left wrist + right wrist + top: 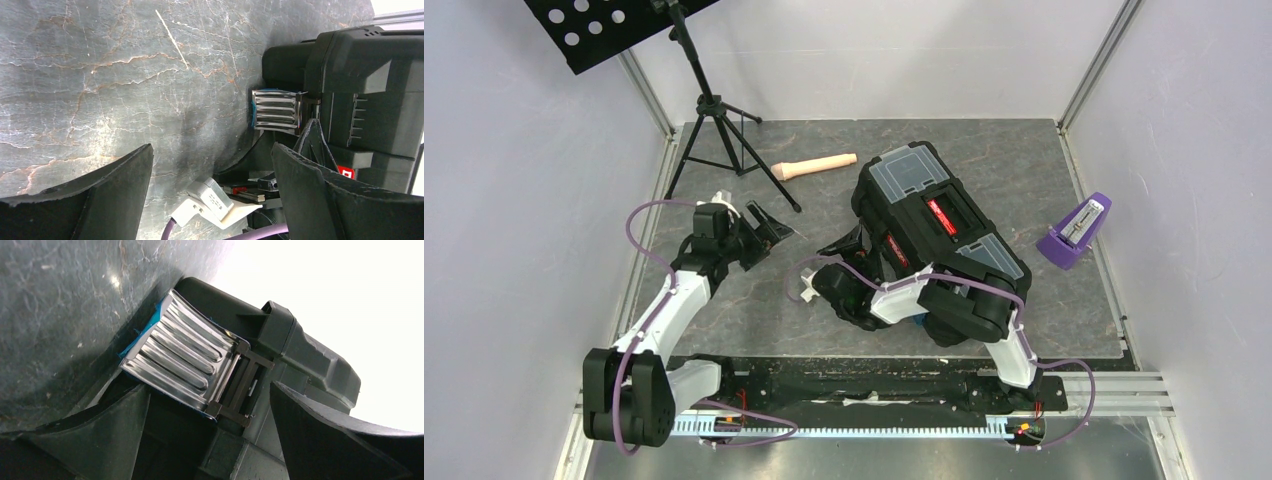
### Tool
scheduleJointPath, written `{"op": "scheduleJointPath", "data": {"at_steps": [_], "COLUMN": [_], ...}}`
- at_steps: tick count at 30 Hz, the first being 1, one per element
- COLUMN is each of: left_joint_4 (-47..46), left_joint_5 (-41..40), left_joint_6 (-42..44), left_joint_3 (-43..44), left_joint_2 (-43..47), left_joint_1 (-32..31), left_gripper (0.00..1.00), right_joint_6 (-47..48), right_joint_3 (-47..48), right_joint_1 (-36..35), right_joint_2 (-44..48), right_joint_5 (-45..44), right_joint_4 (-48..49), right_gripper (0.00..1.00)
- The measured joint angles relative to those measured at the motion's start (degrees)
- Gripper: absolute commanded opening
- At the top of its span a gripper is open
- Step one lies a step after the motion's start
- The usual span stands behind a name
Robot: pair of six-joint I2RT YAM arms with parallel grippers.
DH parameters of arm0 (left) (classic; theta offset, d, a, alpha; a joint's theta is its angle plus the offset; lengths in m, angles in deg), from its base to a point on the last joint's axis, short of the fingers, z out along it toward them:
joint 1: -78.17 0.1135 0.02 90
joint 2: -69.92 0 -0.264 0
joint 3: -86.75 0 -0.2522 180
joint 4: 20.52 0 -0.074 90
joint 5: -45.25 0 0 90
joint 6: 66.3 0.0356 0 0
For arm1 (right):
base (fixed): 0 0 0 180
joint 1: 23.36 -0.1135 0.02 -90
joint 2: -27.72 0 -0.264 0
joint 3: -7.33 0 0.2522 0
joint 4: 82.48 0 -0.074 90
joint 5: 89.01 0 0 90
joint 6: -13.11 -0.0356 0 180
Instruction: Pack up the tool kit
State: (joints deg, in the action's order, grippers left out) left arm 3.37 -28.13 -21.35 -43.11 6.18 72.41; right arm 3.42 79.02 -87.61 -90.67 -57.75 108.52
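One toolbox [934,215] sits just toward three o'clock of the table's [724,300] middle; likely heavy, rigid, slick plastic. Left wrist: left claw [212,150] gapes wide, empty, toolbox at two o'clock. Right wrist: right claw [210,387] spread wide, gripping nothing, ribbed metal latch [177,360] at eleven o'clock, probably the sensible hold.

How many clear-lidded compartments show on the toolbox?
2: one clear-lidded compartment at the far end of the large black plastic toolbox, the other at its near end. No more seem hidden.
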Motion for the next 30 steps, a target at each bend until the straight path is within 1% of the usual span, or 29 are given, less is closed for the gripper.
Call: {"op": "scheduleJointPath", "data": {"at_steps": [3, 11, 15, 24, 30], "left_joint_4": [0.02, -0.81, -1.73, -3.41, -4.2], "left_joint_5": [0.0, 0.07, 0.46, 1.88, 2.6], "left_joint_6": [0.02, 0.02, 0.0, -0.02, -0.02], "left_joint_3": [-0.2, -0.59, -1.11, -1.9, -2.1], "left_joint_2": [-0.09, -0.44, -0.76, -1.68, -1.97], "left_joint_1": [0.0, 0.0, 0.0, 0.0, 0.0], "left_gripper": [0.93, 0.92, 0.92, 0.92, 0.91], "right_joint_6": [0.11, -0.96, -3.74, -10.47, -13.33], "right_joint_3": [0.0, -0.22, -0.33, -0.17, 3.85], "right_joint_1": [0.33, 1.16, 1.16, 0.72, 1.42], "right_joint_2": [-0.42, -0.46, 0.11, 4.66, 5.05], "right_joint_5": [0.9, 2.34, 3.17, 6.03, 5.92], "right_joint_4": [1.62, 1.55, 0.11, -2.4, -2.62], "right_gripper": [0.88, 0.71, 0.67, 0.61, 0.53]}}
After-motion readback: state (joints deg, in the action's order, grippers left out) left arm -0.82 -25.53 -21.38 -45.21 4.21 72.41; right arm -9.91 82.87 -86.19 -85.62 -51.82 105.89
